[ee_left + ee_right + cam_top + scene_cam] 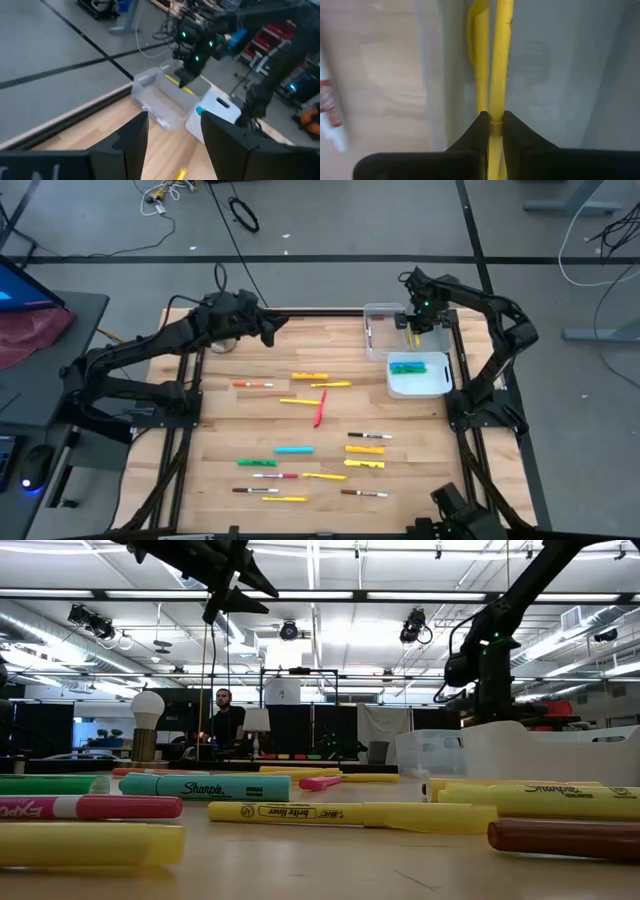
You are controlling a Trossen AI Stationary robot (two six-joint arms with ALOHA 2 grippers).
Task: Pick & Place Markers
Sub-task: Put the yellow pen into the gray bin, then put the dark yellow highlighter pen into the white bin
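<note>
A: Right arm is out at the far right of the counter (220, 430), and the right gripper (418, 323) has its jaws clenched on a thin yellow marker (499, 65), held straight out over the clear bin (378, 335).

B: The wrist camera shows it well: 2 dark fingers (470, 137) pinching the barrel, with another yellow pen (480, 60) already lying in the bin below.

A: So we're at the drop. I'd call this the place step, marker carried and not yet let go.

B: Next it needs to ease down so the marker clears the bin's wall, then part the jaws and lift straight up. Let go too high and a thin pen could bounce or hang on the rim.

A: The white tray (420, 385) just nearer holds the green highlighter (408, 367) and a cyan one beside it.

B: And the left gripper (275, 326)?

A: Hanging over the far left part of the counter, jaws released and empty, pointing toward the bins.

B: Plenty left to do. The markers (310, 430) are scattered across the middle and near side of the counter, yellows, white-barrelled ones, a pink one (320, 410), a teal one (294, 450).

A: Early days by my reckoning.
</note>
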